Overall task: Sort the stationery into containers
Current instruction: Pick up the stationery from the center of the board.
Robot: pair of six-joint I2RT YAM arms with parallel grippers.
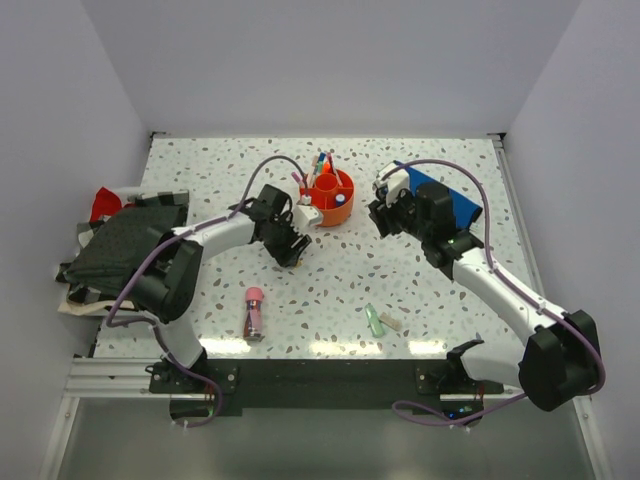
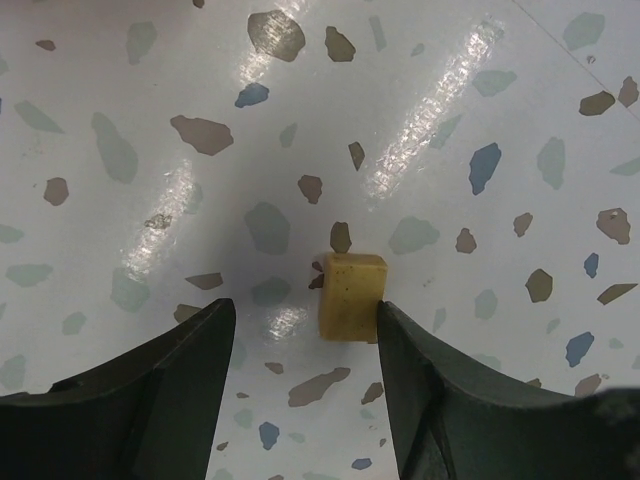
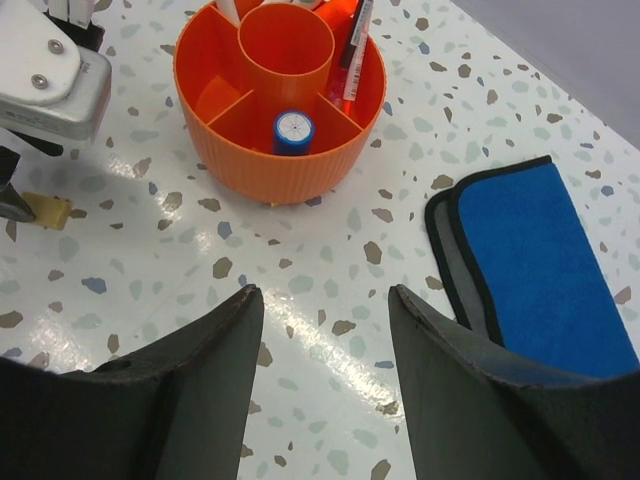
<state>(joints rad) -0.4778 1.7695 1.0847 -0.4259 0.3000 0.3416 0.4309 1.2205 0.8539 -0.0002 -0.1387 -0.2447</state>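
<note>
1. Left gripper point(image 2: 300, 320): spread open, nothing held, low over the speckled table point(image 2: 120, 150).
2. Beige eraser point(image 2: 351, 297): flat on the table between the jaws, off-centre. Looks touching or nearly touching the finger point(image 2: 450, 400) on the right of the wrist view, with a wide gap to the other finger.
3. Handling, judged: small, light block, rubbery and slightly yielding, grippy rather than slick, not fragile. Likely to skid or tip if nudged from one side only.
4. Hold, judged: across the two long flat sides, low on the block, with the jaws centred first so both pads meet it together.
5. Orange caddy point(image 1: 328, 198): near the left gripper on its far side. Pens upright in the rear compartments, a blue-capped item point(image 3: 294, 131) in a front ring compartment.
6. Right gripper point(image 3: 325, 295): open and empty, hovering just on the caddy's other side.
7. Still loose on the table, well apart from the left gripper toward the arm bases: pink-capped glue tube point(image 1: 254, 312) and green marker point(image 1: 374, 320).
</note>
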